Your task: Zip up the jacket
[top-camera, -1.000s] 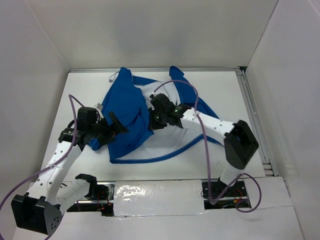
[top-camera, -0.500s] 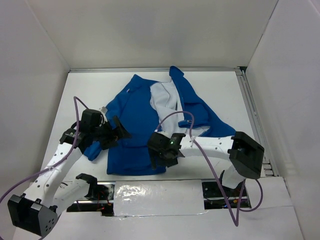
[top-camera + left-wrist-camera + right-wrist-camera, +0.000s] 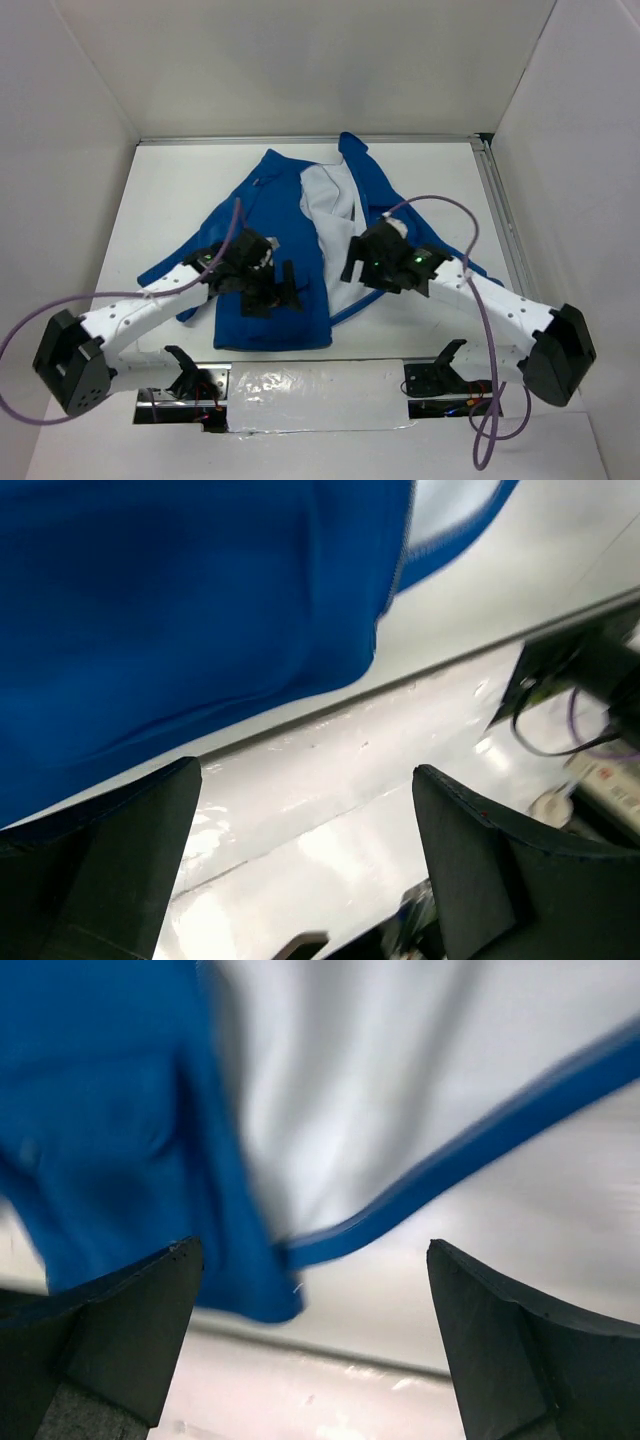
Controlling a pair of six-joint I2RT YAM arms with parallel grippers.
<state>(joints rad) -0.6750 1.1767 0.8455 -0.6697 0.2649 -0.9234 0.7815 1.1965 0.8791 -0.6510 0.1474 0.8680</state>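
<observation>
While the royal-blue soft fabric jacket (image 3: 300, 325) lies unzipped on the surface (image 3: 170, 190), left jaws and right jaws hover above it. Both gape empty.

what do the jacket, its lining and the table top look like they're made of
The jacket: soft matte blue fabric, possibly synthetic, since it lies limp and creased. Its lining: thin pale grey-white cloth that looks smooth. The table: hard white board with a slight sheen; the left wrist view shows faint reflections on it.

No legible txt/labels anywhere.
</observation>
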